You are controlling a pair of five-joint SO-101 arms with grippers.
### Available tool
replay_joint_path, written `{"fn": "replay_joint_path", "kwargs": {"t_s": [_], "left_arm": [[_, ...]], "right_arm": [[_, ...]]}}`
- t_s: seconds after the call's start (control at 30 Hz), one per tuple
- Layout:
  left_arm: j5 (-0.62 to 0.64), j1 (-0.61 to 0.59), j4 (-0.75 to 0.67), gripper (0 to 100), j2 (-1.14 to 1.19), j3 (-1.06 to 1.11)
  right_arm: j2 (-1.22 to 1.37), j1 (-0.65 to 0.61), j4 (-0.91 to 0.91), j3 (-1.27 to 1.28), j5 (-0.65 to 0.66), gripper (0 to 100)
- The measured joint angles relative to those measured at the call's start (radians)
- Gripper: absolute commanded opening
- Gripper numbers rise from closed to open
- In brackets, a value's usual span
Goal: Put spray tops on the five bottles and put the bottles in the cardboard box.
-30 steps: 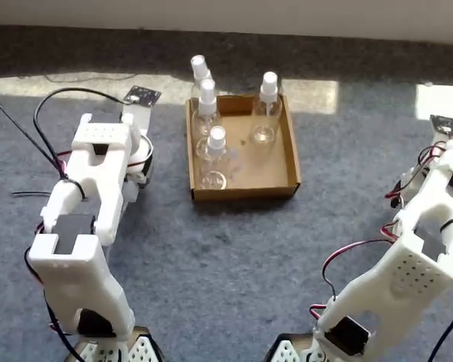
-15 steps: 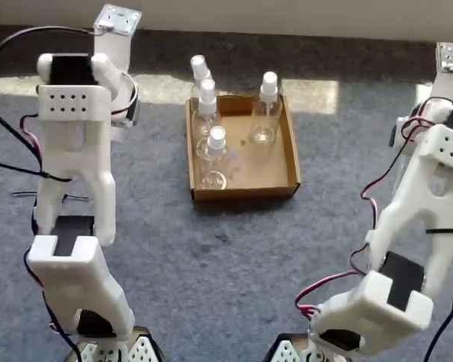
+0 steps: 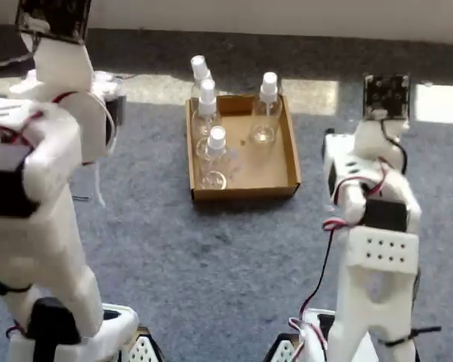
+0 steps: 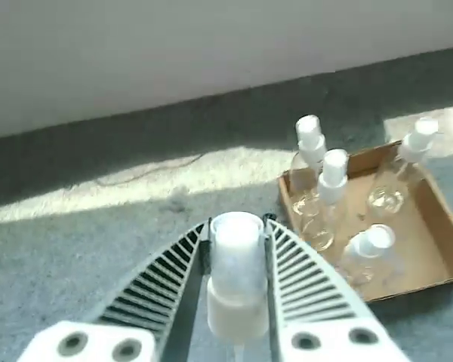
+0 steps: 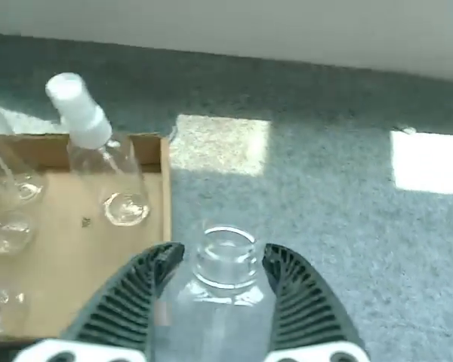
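A cardboard box [image 3: 294, 162] lies on the grey carpet at the middle back. Several clear bottles with white spray tops [image 3: 208, 96] stand in it, one [image 3: 267, 105] in its far right corner. My left gripper [image 4: 237, 226] is shut on a loose white spray top [image 4: 238, 286], held high, left of the box [image 4: 447, 230]. My right gripper [image 5: 223, 256] is shut on a clear bottle [image 5: 225, 264] whose neck is bare, held upright just right of the box [image 5: 164, 185]. Both arms stand raised in the high view, the left arm [image 3: 45, 151] and the right arm [image 3: 374, 211].
Grey carpet [image 3: 226, 264] spreads in front of the box between the two arm bases. Bright sun patches [image 3: 313, 94] lie behind the box, below a pale wall. Red and black cables [image 3: 328, 249] hang from the right arm.
Both arms have risen from a low folded pose and now stand tall on either side of the box. The box and the bottles in it have not moved.
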Motion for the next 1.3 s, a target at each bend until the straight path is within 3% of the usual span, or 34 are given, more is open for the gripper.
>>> {"fn": "replay_joint_path", "kwargs": {"t_s": [0.27, 0.43, 0.63, 0.97, 1.2, 1.3], "left_arm": [[0.129, 0.347, -0.137, 2, -0.207, 0.000], [0.178, 0.465, -0.247, 2, -0.229, 0.038], [0.181, 0.508, -0.493, 2, -0.218, 0.253], [0.181, 0.543, -0.888, 1, -0.218, 0.569], [0.181, 0.545, -0.948, 1, -0.218, 0.598], [0.184, 0.545, -0.953, 1, -0.218, 0.628]], "right_arm": [[-0.364, -0.140, -0.026, 0.241, 0.000, 0.5], [-0.407, -0.166, -0.026, 0.359, 0.000, 0.5], [-0.413, -0.167, -0.055, 0.425, 0.000, 0.5], [-0.595, -0.241, -0.482, 0.790, -0.083, 0.4], [-0.888, -0.292, -0.502, 0.910, -0.086, 0.4], [-0.968, -0.321, -0.431, 0.921, -0.086, 0.4]]}}
